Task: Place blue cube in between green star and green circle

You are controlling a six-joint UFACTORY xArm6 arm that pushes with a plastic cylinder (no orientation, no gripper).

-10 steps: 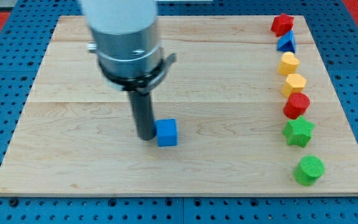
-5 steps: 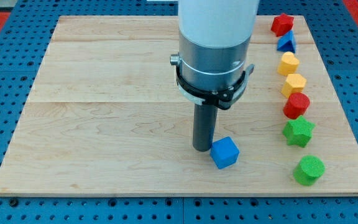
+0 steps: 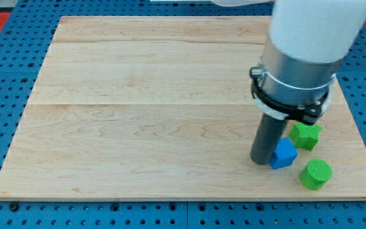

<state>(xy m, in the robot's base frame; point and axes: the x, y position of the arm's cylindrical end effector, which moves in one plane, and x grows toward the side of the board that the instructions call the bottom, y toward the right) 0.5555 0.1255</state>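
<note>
The blue cube point(image 3: 284, 154) lies near the view's bottom right, turned at an angle, just left of the gap between the green star point(image 3: 306, 135) and the green circle point(image 3: 315, 173). It touches or nearly touches the star's lower left. My tip point(image 3: 261, 161) rests on the board right against the cube's left side. The arm's wide body hides the upper right of the board.
The wooden board point(image 3: 138, 114) lies on a blue pegboard. The other blocks of the right-hand column seen earlier are hidden behind the arm. The board's right edge is close to the green blocks.
My tip has slid to the view's right and slightly down, pushing the blue cube from mid-board to just left of the green star and circle. The cube has rotated.
</note>
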